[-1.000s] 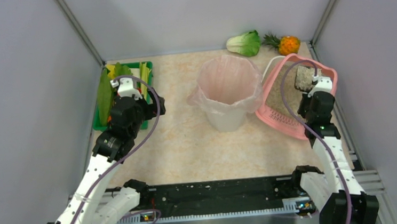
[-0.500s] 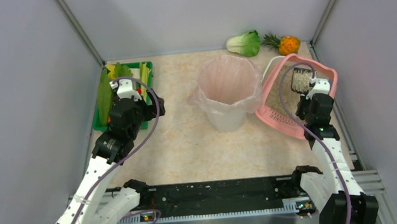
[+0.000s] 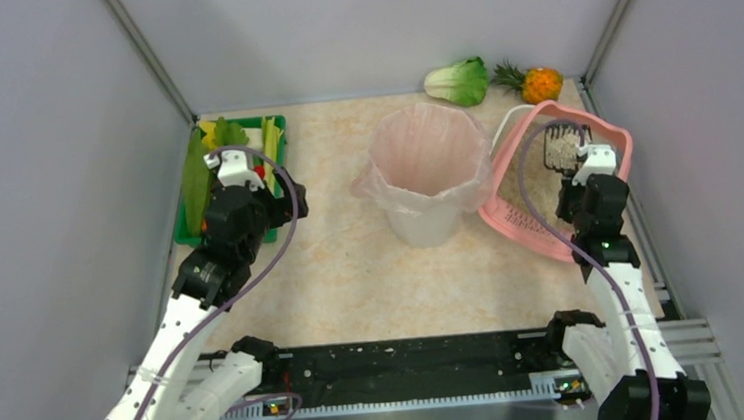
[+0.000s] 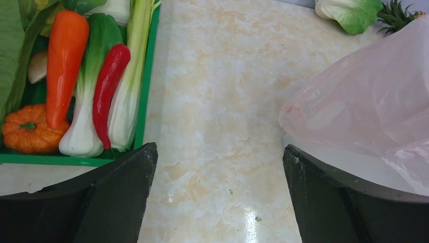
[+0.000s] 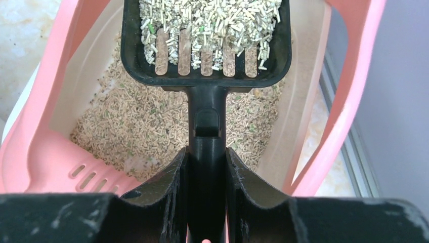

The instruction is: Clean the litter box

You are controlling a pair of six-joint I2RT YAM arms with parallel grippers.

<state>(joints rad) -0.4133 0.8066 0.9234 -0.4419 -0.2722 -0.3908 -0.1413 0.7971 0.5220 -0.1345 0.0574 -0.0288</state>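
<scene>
Grasping the black scoop [image 5: 206, 83] by its handle in the right end effector [image 5: 206, 162], jaws clenched on the stem. Holding the head, heaped with pale pellets, over the litter box [image 5: 356, 76] at 2 o'clock on the tabletop [image 3: 353, 272], just beside the bin [image 3: 429, 221] at 12. With the left end effector [image 4: 217, 192] released and wide, grasping nothing, at 10 o'clock by the green tray [image 4: 147, 86]. Judging the step in hand as shaking the scoop over the litter box to sift loose pellets back through its slots. Likely to shed pellets through the slots or over the open front lip if tipped or jerked, littering the tabletop between box and bin. Could clip the box's raised pink rim on the way out and jolt the load loose. Could snag the loose liner [image 4: 364, 96] on arrival and drag or tip the bin. Might let the handle twist in the jaws under the heavy head, dumping early. Cannot pick out any clump among the pellets, so possibly binning clean litter.
</scene>
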